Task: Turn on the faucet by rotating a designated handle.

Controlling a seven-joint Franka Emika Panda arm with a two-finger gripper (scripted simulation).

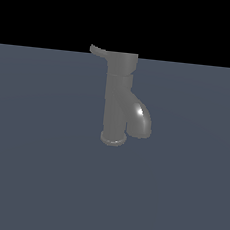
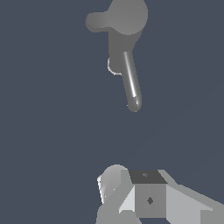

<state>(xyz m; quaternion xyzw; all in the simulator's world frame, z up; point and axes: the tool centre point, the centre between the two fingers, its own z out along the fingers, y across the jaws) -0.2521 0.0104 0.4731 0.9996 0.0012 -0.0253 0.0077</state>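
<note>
Nothing of the turning looks done yet, as far as these views tell. The faucet point(image 1: 119, 100) stands upright on the dark blue-grey counter point(image 1: 35, 179), its flared base ring resting flat and its thick glossy spout point(image 1: 140, 118) curving down toward the exterior view's right. The handle point(image 1: 98, 50), a thin, slightly curved lever, juts from the top cap toward the exterior view's left, and no part of the arm shows in that view at all. In the wrist view the faucet is seen from above: the round cap point(image 2: 127, 16) with a short stub beside it, and a long glossy bar point(image 2: 131, 83) reaching out from under the cap; judging by thickness and shine, the bar is probably the spout and the stub point(image 2: 96, 21) the handle foreshortened, though I cannot be sure. The pincer point(image 2: 131, 197) shows only partly at the edge of the wrist view, well apart from the faucet, touching nothing and grasping nothing; whether its jaws are spread or closed I cannot tell from what is visible. By my reading the whole job remains: bring the pincer to the lever, make contact near its tip, then sweep it around the column's axis.
</note>
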